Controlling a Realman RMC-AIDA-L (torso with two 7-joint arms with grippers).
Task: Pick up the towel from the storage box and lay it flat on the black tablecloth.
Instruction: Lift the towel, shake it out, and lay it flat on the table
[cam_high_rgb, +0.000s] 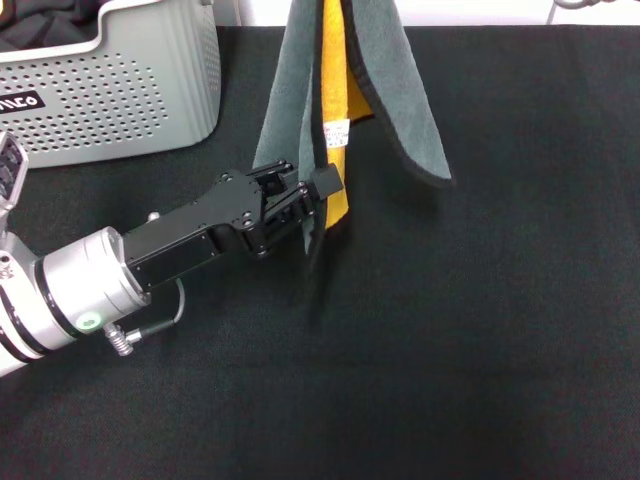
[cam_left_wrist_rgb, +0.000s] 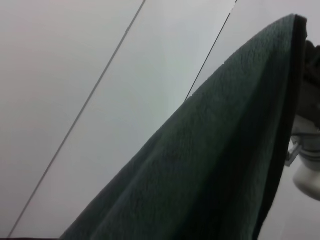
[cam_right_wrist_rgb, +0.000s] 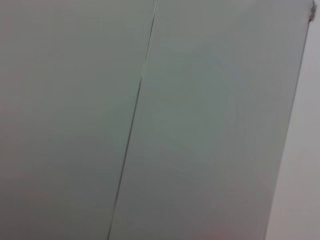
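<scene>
Head view is filled mostly by the black tablecloth (cam_high_rgb: 450, 350), which is spread across the whole work surface. At the far left corner the storage box (cam_high_rgb: 120, 90) is seen standing on the cloth, a light grey perforated basket with a black label; some dark fabric is visible inside it. The towel (cam_high_rgb: 300, 110) is hung vertically above the cloth near the middle, its top cut off by the upper edge, grey-green faces outward and a yellow-orange face shown between the folds, with a small white tag (cam_high_rgb: 338, 133) on it. The left gripper (cam_high_rgb: 318, 205) is reached in from the lower left, and its fingers are partly open at the towel's lower edge just below the tag. From the left wrist view, the towel's grey-green face (cam_left_wrist_rgb: 210, 170) is shown against a pale wall. The right gripper is partly seen at the right edge of that view.
</scene>
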